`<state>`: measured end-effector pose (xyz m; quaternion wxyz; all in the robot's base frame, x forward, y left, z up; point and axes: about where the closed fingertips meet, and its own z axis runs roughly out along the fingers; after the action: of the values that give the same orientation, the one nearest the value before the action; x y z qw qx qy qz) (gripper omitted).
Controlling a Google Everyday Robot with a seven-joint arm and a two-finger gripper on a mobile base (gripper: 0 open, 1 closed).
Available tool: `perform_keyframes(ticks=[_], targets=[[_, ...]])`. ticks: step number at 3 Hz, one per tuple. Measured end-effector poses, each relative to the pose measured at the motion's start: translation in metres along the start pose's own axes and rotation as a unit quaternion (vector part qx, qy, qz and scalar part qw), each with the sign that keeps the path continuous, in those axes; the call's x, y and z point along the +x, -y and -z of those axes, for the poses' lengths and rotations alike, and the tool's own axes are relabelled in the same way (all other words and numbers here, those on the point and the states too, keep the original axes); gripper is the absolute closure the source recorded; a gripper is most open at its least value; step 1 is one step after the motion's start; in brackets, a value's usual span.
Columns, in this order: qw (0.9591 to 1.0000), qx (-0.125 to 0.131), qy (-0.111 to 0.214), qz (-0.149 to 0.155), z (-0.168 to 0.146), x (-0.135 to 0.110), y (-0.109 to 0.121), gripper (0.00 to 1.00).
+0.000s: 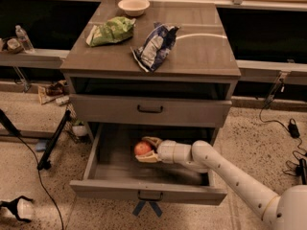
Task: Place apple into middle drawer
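The middle drawer point(148, 189) is pulled open below the shut handled drawer point(150, 109). The orange-red apple point(142, 148) sits between my gripper's fingers inside the open drawer, left of its centre, low over the drawer floor. My gripper point(147, 150) reaches in from the right on the white arm point(225, 174) and is shut on the apple, one finger point(152, 141) above and behind it, one below in front.
On the cabinet top lie a cream bowl point(134, 5), a green chip bag point(111, 30) and a blue-white chip bag point(154, 45). A black stand leg point(53, 140) leans left of the cabinet. Cables point(288, 126) lie on the floor at right.
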<state>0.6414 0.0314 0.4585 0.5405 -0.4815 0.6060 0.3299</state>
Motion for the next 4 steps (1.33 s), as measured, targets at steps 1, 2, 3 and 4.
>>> perform_keyframes(ticks=[1, 2, 3, 4], targets=[[0.9996, -0.024, 0.011, 0.006, -0.021, 0.015, -0.008, 1.00], [0.9993, -0.037, -0.002, 0.004, -0.034, 0.027, -0.015, 0.82], [0.9988, -0.043, -0.024, -0.006, -0.044, 0.038, -0.022, 0.51], [0.9982, -0.047, -0.036, -0.010, -0.048, 0.043, -0.026, 0.28]])
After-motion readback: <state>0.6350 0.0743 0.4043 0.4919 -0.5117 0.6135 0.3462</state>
